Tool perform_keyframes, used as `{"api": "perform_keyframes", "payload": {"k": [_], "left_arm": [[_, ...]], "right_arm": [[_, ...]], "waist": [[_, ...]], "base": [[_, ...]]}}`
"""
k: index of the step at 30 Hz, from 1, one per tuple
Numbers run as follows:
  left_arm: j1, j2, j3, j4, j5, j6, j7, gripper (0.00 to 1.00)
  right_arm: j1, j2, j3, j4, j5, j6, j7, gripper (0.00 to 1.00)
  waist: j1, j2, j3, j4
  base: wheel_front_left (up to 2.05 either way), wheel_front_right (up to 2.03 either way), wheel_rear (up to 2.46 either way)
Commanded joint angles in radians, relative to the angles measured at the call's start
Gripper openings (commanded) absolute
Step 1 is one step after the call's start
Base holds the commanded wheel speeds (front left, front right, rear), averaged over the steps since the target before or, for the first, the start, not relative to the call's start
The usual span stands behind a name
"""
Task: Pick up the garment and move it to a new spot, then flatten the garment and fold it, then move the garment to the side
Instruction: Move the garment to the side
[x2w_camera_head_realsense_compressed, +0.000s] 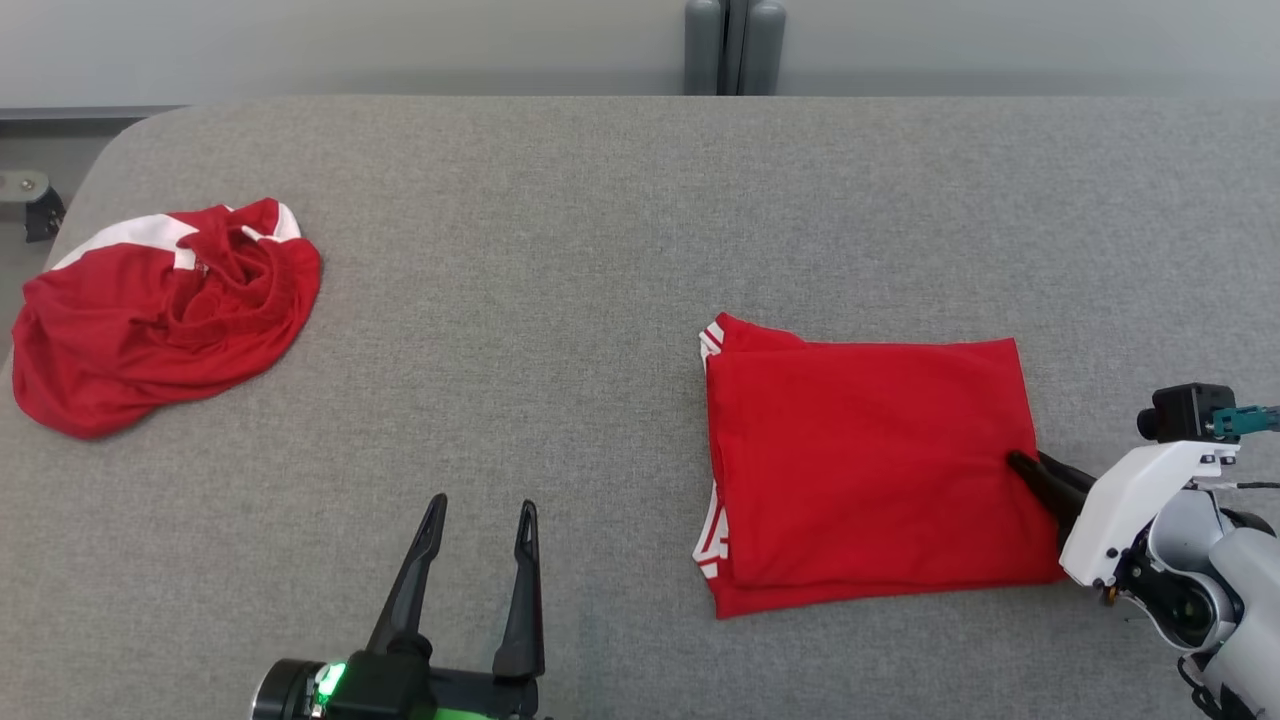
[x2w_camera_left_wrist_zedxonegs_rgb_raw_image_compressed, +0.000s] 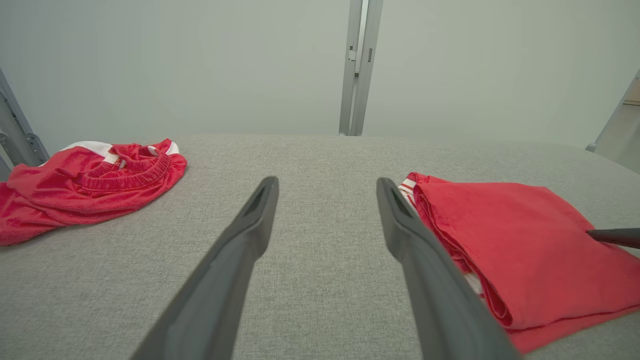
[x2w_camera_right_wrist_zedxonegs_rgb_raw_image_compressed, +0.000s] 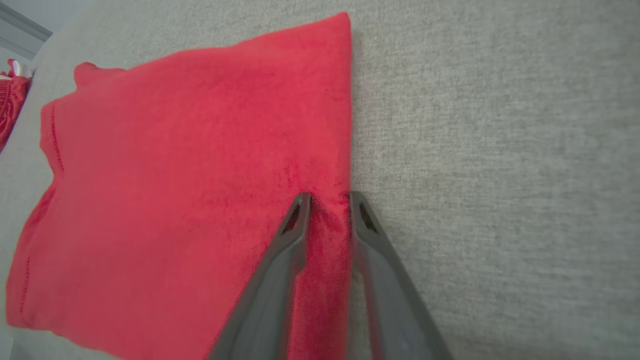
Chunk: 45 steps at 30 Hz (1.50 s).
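Red folded shirt lies flat on grey worktop, right of centre | right fingers pinch its right edge | left fingers spread wide, empty, above the worktop | crumpled red garment far left

Grey felt-covered table, rounded at the far-left corner. Near its left edge, a crumpled red garment with white panels, heaped loosely, elastic waistband showing on top. Behind the table's far edge, a pair of upright grey posts against a pale wall. Beyond the left corner, a small metal bracket. From the left wrist, slanted grey frame bars at the side.
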<state>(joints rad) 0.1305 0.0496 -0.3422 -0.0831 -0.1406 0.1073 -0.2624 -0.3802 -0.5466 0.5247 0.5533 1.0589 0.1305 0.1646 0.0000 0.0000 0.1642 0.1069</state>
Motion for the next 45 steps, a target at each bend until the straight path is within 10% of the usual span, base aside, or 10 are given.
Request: {"api": "perform_keyframes", "payload": {"k": [1, 37, 38, 39, 45], "left_arm": [[-0.024, 0.002, -0.001, -0.004, -0.011, 0.005, -0.003, 1.00], [-0.278, 0.025, -0.088, -0.285, 0.107, -0.051, -0.002, 1.00], [-0.278, 0.026, -0.088, -0.284, 0.106, -0.053, -0.002, 1.00], [-0.279, 0.026, -0.087, -0.281, 0.102, -0.054, -0.002, 1.00], [-0.289, 0.016, -0.086, -0.251, 0.071, -0.050, -0.002, 1.00]], "right_arm": [[-0.023, -0.007, 0.014, 0.009, 0.002, 0.000, -0.014, 0.00], [-0.672, -0.447, -0.081, 0.321, -0.019, 0.000, -0.242, 0.00], [-0.682, -0.450, -0.078, 0.329, -0.025, 0.000, -0.246, 0.09], [-0.692, -0.448, -0.073, 0.339, -0.034, 0.000, -0.252, 0.94], [-0.702, -0.391, -0.011, 0.354, -0.115, 0.000, -0.355, 1.00]], "waist": [[0.0000, 0.0000, 0.026, -0.008], [0.0000, 0.0000, 0.585, -0.192], [0.0000, 0.0000, 0.586, -0.191], [0.0000, 0.0000, 0.586, -0.189], [0.0000, 0.0000, 0.526, -0.158]], "base": [[0.00, 0.00, 0.00], [0.00, 0.00, 0.00], [0.00, 0.00, 0.00], [0.00, 0.00, 0.00], [0.00, 0.00, 0.00]]}}
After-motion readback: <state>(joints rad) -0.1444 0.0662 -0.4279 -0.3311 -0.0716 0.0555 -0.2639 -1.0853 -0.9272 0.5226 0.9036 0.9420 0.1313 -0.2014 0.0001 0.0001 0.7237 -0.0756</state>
